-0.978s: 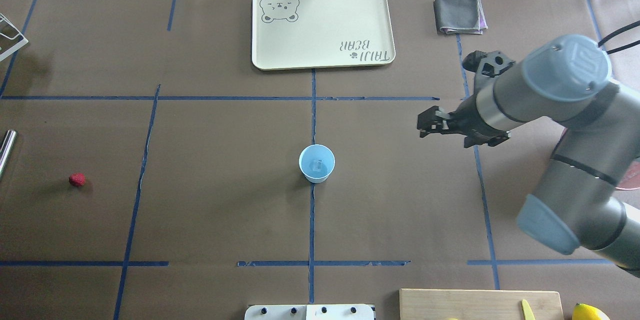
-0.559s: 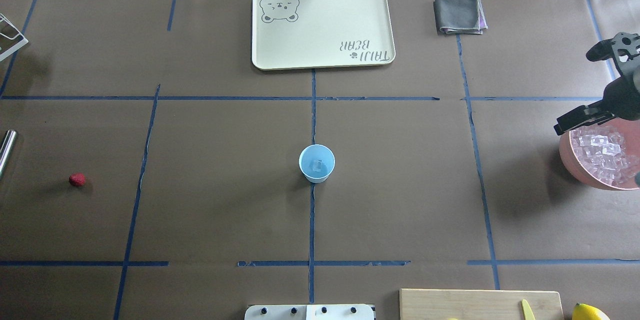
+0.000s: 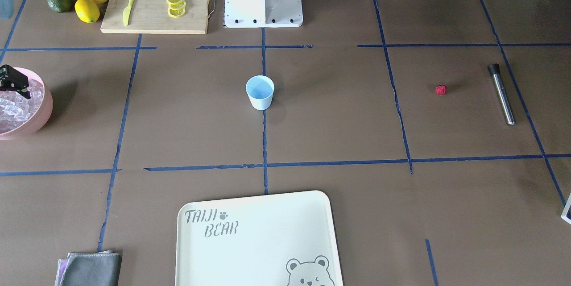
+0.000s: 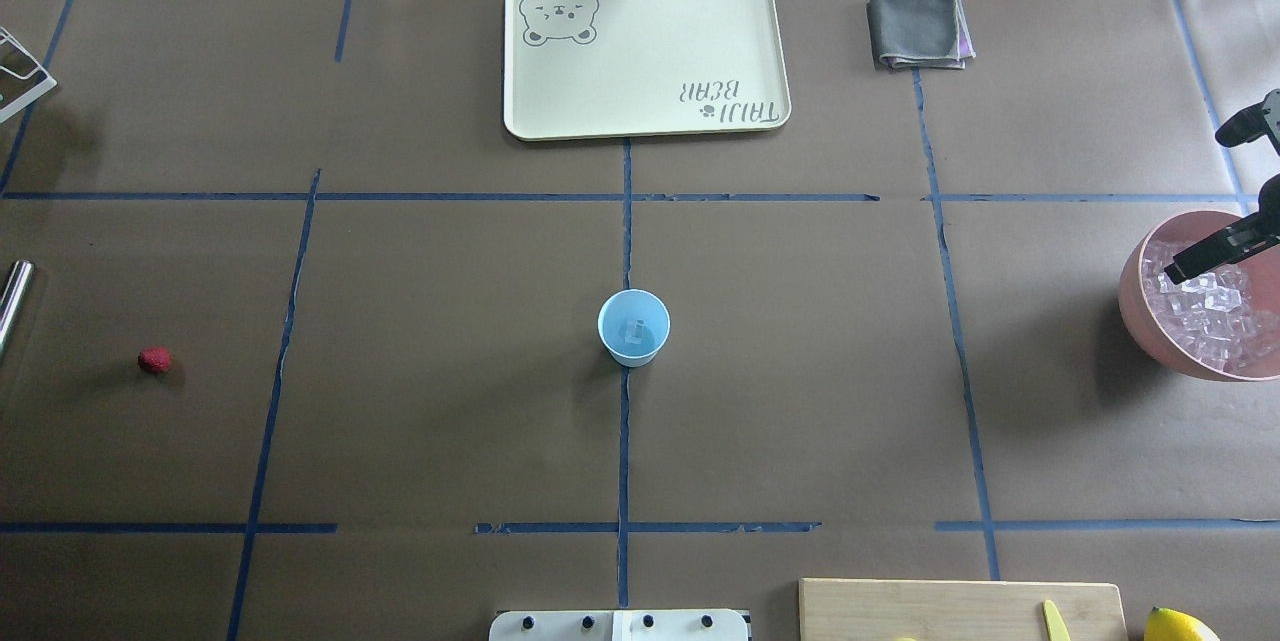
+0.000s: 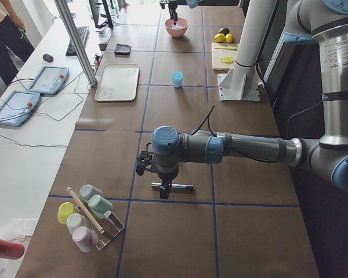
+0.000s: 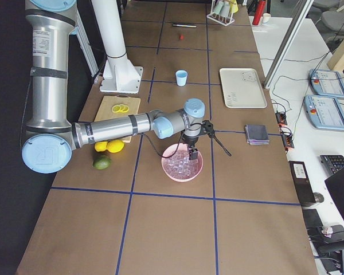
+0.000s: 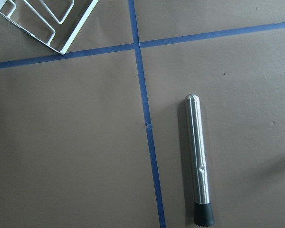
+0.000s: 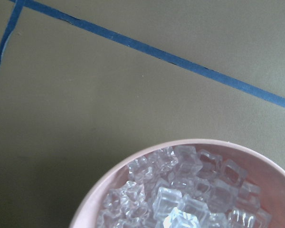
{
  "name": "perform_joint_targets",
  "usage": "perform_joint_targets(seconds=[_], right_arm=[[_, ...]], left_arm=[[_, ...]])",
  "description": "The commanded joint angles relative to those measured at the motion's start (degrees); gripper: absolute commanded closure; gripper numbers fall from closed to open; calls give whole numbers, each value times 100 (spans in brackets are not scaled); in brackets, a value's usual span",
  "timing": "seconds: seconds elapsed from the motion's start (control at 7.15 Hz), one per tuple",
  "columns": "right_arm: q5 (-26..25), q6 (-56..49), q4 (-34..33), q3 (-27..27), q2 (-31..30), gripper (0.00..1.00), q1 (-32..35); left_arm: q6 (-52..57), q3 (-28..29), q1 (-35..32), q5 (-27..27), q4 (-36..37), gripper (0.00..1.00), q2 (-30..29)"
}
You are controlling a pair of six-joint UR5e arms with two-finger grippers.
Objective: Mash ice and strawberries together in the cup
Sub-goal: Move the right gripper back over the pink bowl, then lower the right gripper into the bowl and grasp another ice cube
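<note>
brown taped tabletop (image 4: 450,271), cup (image 4: 633,328) upright mid-table, mouth up; right tool (image 4: 1190,263) above pink bowl (image 4: 1135,311) of ice (image 4: 1215,321), gap unclear

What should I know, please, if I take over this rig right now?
Left gripper: above the metal muddler lying on the table; open or shut, cannot tell.
Right gripper: over the pink bowl of ice; state unclear.
Done: one ice cube sits in the cup, mid-table.
Strawberry lies on the table, on the robot's left.
Left to do: strawberry into the cup, perhaps more ice, then mashing.
</note>
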Motion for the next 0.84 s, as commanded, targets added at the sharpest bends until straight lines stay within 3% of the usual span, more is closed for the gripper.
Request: perform_joint_targets(seconds=[0.0, 0.7], right_arm=[[37, -27, 548, -423, -12, 2, 5], [160, 8, 548, -607, 6, 7, -13]], left_arm=[[-7, 2, 9, 0, -4, 0, 0], [2, 11, 9, 0, -12, 0, 0]])
